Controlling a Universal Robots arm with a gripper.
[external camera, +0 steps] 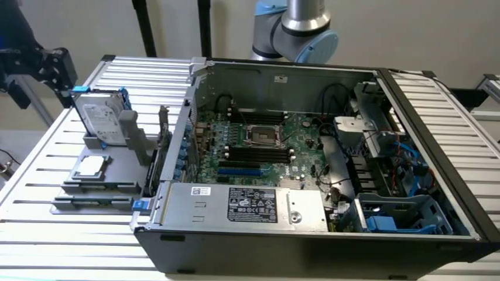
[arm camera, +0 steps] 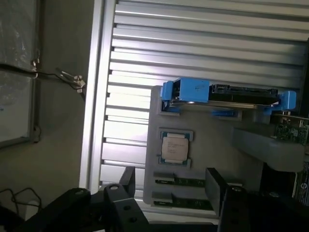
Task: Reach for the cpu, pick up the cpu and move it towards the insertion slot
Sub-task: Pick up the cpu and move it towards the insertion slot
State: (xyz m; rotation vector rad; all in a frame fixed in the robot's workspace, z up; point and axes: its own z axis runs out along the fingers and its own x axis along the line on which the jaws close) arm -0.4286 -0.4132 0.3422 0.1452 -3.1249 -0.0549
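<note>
Cpu (external camera: 91, 166) lies flat, metal top up, in a grey holder (external camera: 131, 137) on the slatted table (external camera: 47, 234), lower left of the exterior view, just under the upright hard drive (external camera: 102, 120). Insertion slot (external camera: 264, 135) sits mid-frame on the mobo inside the open PC case (external camera: 312, 252). Gripper (arm camera: 170, 178) is clear of the cpu, fingers spread apart, nothing between them.

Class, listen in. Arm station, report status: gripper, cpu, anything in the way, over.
Gripper open, empty, short of cpu. Cpu flat on grey holder, outside the case, untouched. Insertion slot inside case. Nothing over cpu; hard drive stands beside it.
</note>
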